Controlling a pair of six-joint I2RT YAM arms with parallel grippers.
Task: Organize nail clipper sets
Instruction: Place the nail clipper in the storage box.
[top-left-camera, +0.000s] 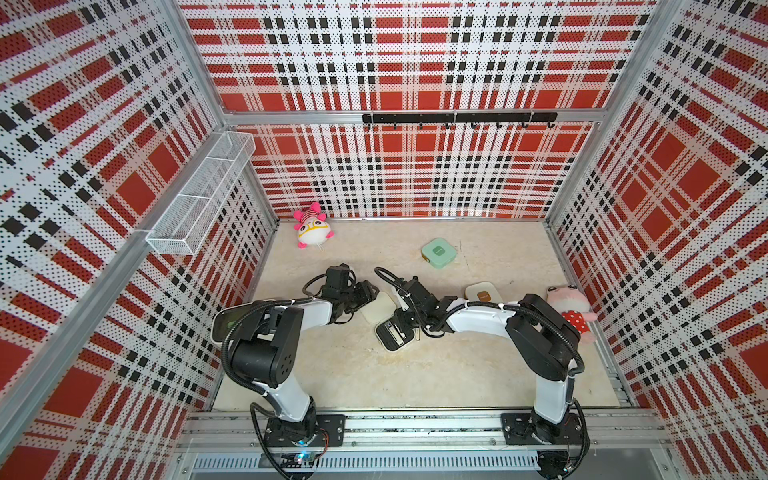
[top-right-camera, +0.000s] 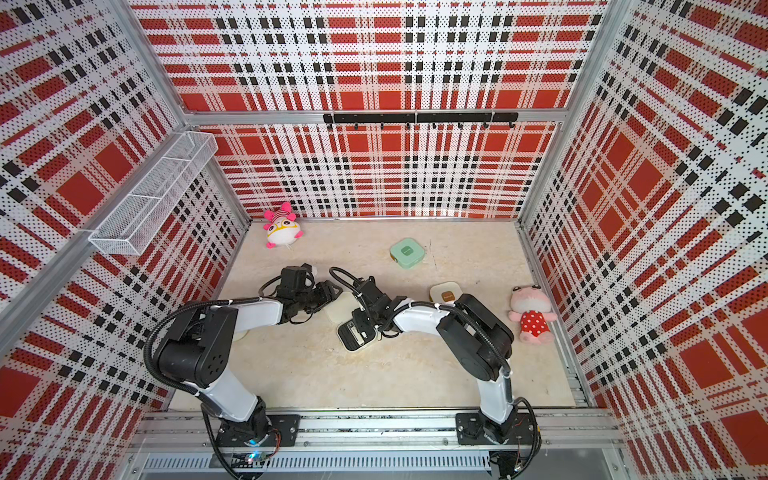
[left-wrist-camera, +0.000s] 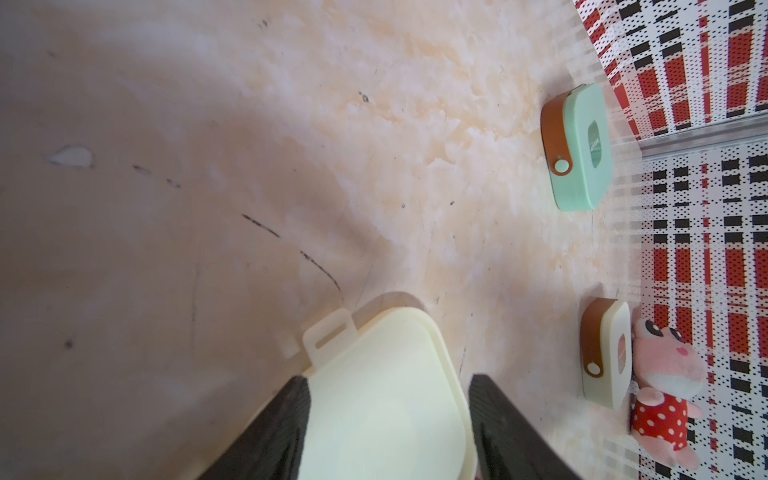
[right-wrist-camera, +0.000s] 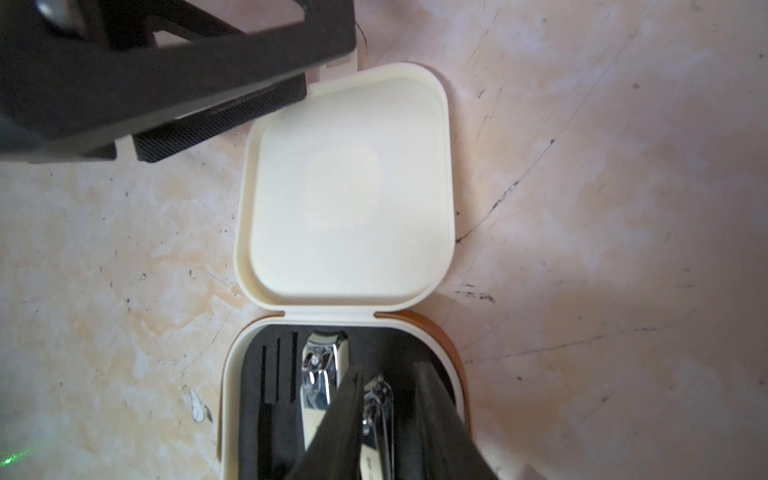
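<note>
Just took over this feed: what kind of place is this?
Probably a staged robot test booth: red, black and white plaid perforated walls, two white-and-black robot arms bolted to an aluminium base rail.

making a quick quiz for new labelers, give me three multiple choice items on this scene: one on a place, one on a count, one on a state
1. Where is the closed cream case?
A. beside the pink frog plush
B. stacked on the mint green case
C. inside the open cream case

2. How many cases are closed?
A. one
B. two
C. three

3. How is the lid of the open cream case?
A. shut over the black tray
B. folded back off the black tray
C. detached, lying apart from the case

Answers:
1. A: the left wrist view shows it right next to the plush.
2. B: the mint green case and one cream case are shut, while the third is open.
3. B: the right wrist view shows the lid swung back and joined at the hinge, with the nail clippers exposed.
</note>
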